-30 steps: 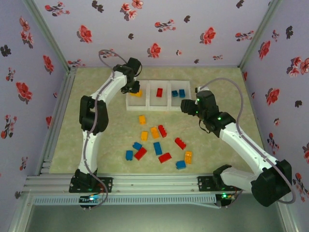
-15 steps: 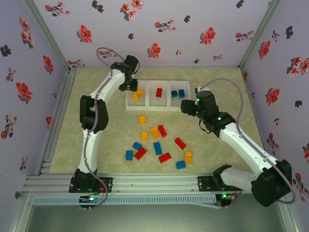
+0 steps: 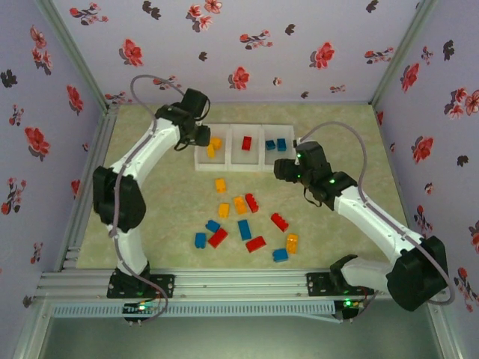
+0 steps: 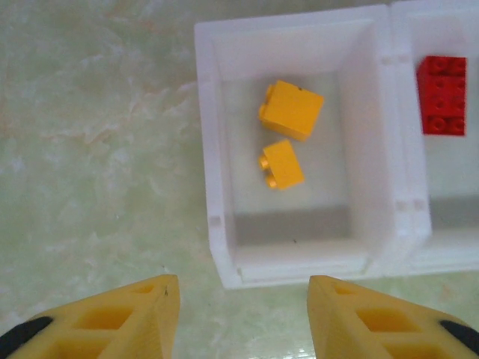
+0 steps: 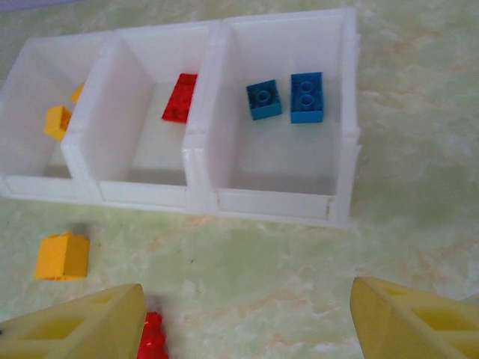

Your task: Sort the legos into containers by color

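Note:
The containers [image 3: 244, 166] are three joined white bins at the back of the table. The left bin [image 4: 210, 149] holds two yellow legos [image 4: 292, 110]. One red brick [image 5: 179, 97] lies in the middle bin. Two blue bricks [image 5: 307, 97] lie in the right bin [image 5: 346, 112]. My left gripper [image 3: 200, 136] hangs open just left of the left bin; in its wrist view the left gripper [image 4: 243, 314] holds nothing. My right gripper [image 3: 281, 168] hovers in front of the right bin; the right gripper [image 5: 247, 318] is open and empty.
Several loose legos lie mid-table: yellow [image 3: 220, 184], red [image 3: 255, 244] and blue [image 3: 244, 229] ones. A yellow brick [image 5: 63, 256] and a red one [image 5: 152, 336] lie by my right gripper's left finger. Flowered walls close in the table.
My left gripper opened and let a yellow brick fall into the left bin, then drew back to the left of it. The right gripper shifted slightly left.

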{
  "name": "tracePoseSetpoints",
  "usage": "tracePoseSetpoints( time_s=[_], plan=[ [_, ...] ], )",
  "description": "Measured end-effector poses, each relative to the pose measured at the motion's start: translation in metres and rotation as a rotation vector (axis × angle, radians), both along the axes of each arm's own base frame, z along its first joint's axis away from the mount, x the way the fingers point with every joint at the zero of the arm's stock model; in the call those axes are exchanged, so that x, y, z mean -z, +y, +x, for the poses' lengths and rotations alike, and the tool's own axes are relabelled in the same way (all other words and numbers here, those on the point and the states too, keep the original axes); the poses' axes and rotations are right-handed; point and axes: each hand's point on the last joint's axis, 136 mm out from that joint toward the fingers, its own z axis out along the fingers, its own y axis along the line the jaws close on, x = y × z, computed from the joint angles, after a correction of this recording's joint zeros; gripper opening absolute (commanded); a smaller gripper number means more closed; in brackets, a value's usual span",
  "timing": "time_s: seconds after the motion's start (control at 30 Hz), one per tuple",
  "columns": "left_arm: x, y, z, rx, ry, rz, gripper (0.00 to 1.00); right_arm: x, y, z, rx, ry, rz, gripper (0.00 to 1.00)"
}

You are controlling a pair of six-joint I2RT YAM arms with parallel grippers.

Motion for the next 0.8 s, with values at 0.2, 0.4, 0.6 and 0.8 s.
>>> tracePoseSetpoints(
  time_s=[0.2, 0.4, 0.6, 0.8],
  plan=[
    [0.005, -0.002, -0.038, 0.028, -0.016, -0.027, 0.47, 0.017, 0.032, -0.013, -0.136, 0.044, -0.023, 0.72],
    [0.001, 0.002, -0.070, 0.058, -0.064, -0.057, 0.47, 0.037, 0.056, -0.025, -0.219, 0.095, -0.041, 0.70],
    [0.008, -0.003, -0.103, 0.104, -0.088, -0.091, 0.49, 0.066, 0.075, -0.035, -0.266, 0.164, -0.074, 0.67],
    [0.024, 0.005, -0.119, 0.099, -0.076, -0.096, 0.49, 0.096, 0.087, -0.044, -0.294, 0.236, -0.116, 0.62]
  ],
)
